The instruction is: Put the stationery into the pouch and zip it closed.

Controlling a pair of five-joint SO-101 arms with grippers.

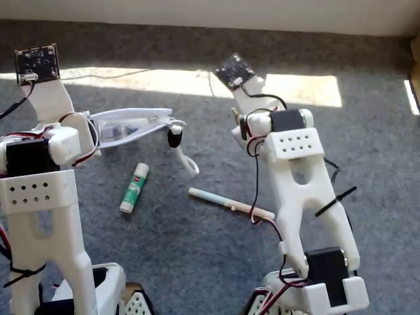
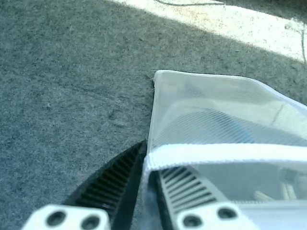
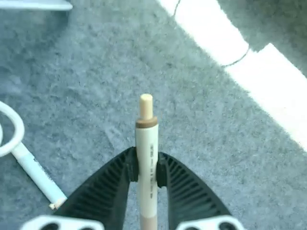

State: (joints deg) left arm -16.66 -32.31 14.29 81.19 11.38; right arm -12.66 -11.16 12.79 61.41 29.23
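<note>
The white mesh pouch is held up off the grey carpet, and some small items show through its mesh. My left gripper is shut on the pouch's hemmed edge, at the pouch's left end in the high view. My right gripper is shut on a cream pen that points away over the carpet. A green-and-white glue stick lies in front of the pouch. A pale blue and cream pen lies to the right of the glue stick, and its right end runs under the right arm.
A white cord loop trails from a dark piece at the pouch's right end. In the right wrist view that loop sits beside a pale stick. A band of sunlight and a thin cable cross the far carpet.
</note>
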